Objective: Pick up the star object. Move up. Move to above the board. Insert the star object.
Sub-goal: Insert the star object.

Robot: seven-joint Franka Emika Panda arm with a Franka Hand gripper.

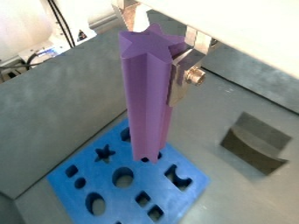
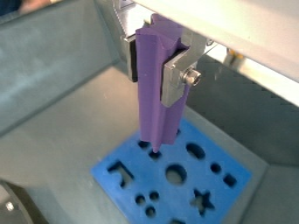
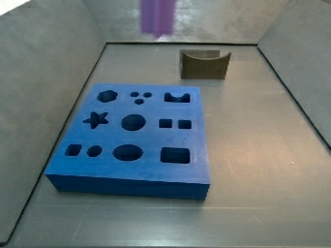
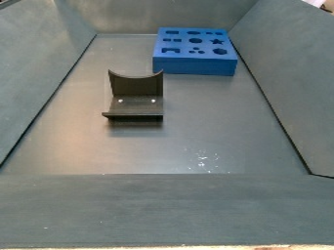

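High above the bench [image 3: 258, 155], the gripper [image 1: 163, 54] carries the star object [image 1: 149, 87] upright, its jaws clamped on the upper part of the purple prism; in both wrist views a silver finger plate [image 2: 181, 74] presses against one ridged side. From the wrist views the prism's lower end lines up over the board [image 1: 82, 179], though how high it hangs above the holes cannot be told from them. In a side view only the bottom of the star object [image 3: 157, 15] shows at the upper edge, well clear of the board [image 3: 130, 179], which lies flat on the grey floor with its dark star hole [image 3: 95, 120] near one long edge. Apart from the board stands the fixture [image 4: 133, 96], a dark bracket on its base plate; it also shows in a wrist view [image 1: 257, 140].
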